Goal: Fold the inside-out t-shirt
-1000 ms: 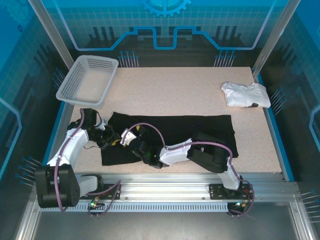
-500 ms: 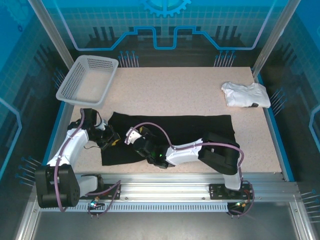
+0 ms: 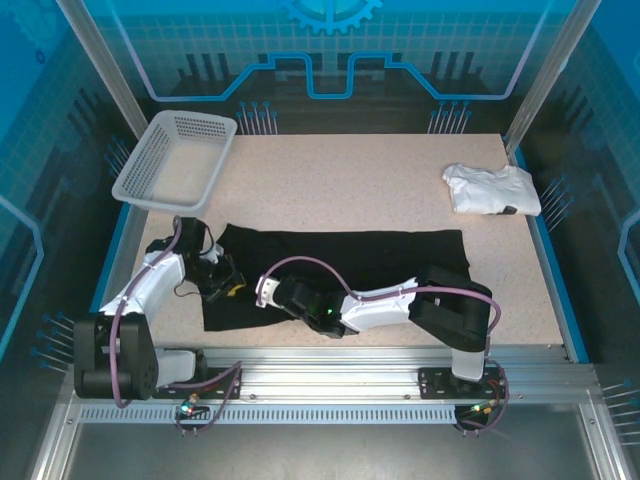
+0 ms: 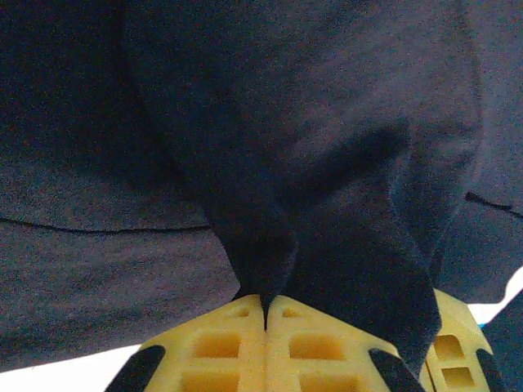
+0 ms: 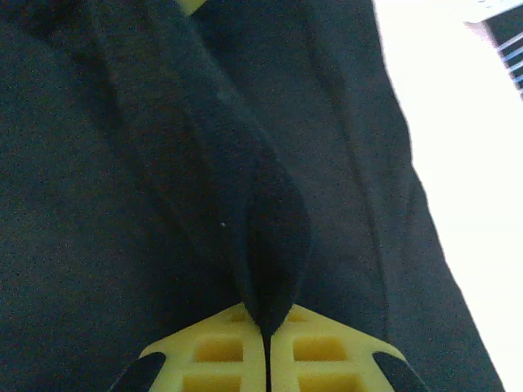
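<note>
Left fingers [image 4: 253, 353], right fingers [image 5: 252, 359], each pinching t-shirt [image 3: 400, 250]

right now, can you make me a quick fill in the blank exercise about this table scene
1. The t-shirt spread on the table is ____ in colour.
2. The left gripper and the right gripper are both ____ on its cloth.
3. The white garment lies near the far ____ corner.
4. The basket sits at the far ____ corner.
Missing words: black; shut; right; left.
</note>
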